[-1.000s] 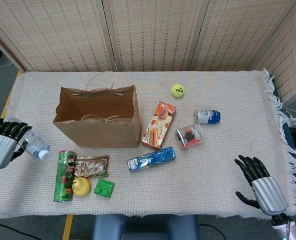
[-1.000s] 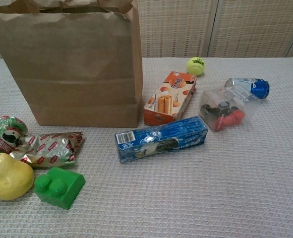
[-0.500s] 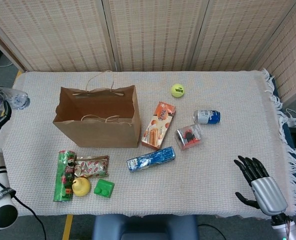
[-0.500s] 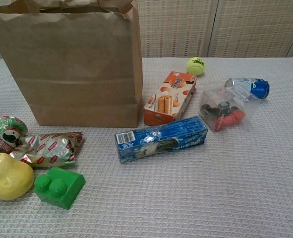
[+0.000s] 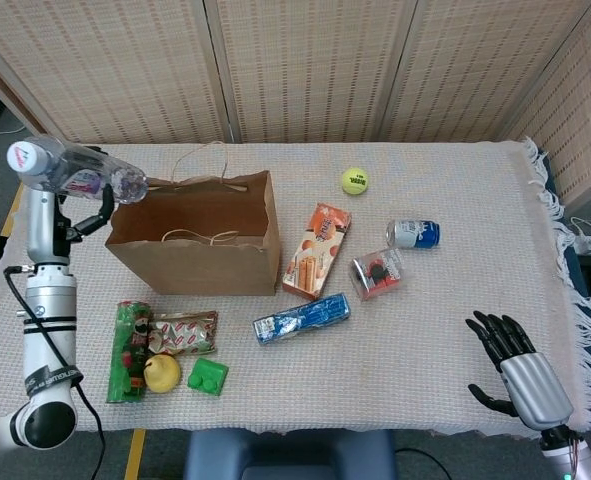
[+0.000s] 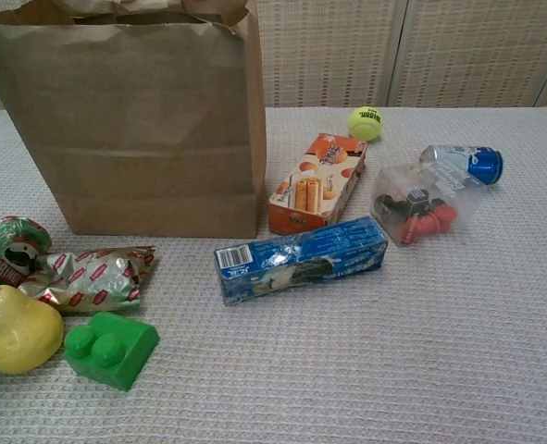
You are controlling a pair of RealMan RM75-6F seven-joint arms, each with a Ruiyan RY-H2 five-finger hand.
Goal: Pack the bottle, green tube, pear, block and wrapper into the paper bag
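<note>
one hand (image 5: 85,200) grips the bottle (image 5: 70,170) beside the paper bag (image 5: 197,245)

Clear bottle (image 5: 75,178) aloft beside open paper bag (image 5: 195,235); tube (image 5: 128,350), wrapper (image 5: 183,333), pear (image 5: 162,372), block (image 5: 208,376) on table.

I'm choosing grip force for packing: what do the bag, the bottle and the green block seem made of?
Paper bag: matte brown kraft paper, creased, with a ragged rim.
Bottle: likely thin clear plastic; see-through with glints.
Green block: probably hard plastic, smooth and slightly shiny, with moulded studs.
</note>
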